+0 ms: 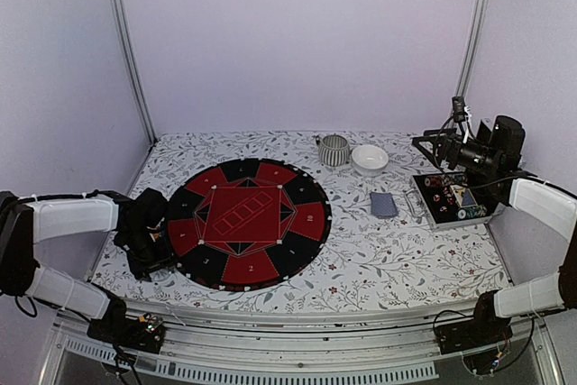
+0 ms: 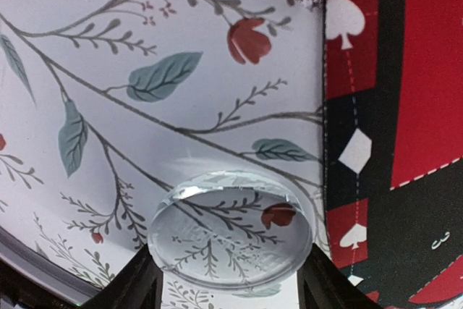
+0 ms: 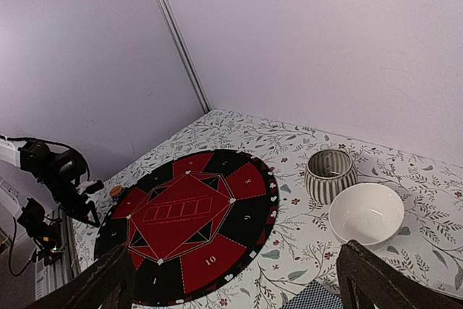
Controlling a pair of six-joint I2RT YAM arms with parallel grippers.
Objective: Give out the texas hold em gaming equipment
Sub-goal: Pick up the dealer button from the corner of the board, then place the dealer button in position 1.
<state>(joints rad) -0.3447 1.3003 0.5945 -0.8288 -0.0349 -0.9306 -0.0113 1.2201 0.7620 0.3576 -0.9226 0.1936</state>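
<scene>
One clear round disc (image 2: pixel 231 229) is recorded near left on the flowered cloth (image 2: pixel 145 142), just beside the left rim of the round mat (image 1: pixel 245 223). It is flanked at its edges by the left gripper (image 2: pixel 230 258); it is gripped. One red and blue foil-wrapped packet is noted at that rim. Further right, one grey-blue cloth (image 1: pixel 383 204) is laid flat. Beside it, chips (image 1: pixel 442 194) are held in one open case (image 1: pixel 462 220), count unreadable. The right gripper (image 1: pixel 431 144) is spread wide, raised near the case. Far: one ribbed cup (image 1: pixel 334 150), one white bowl (image 1: pixel 370 160), inside plain white.
</scene>
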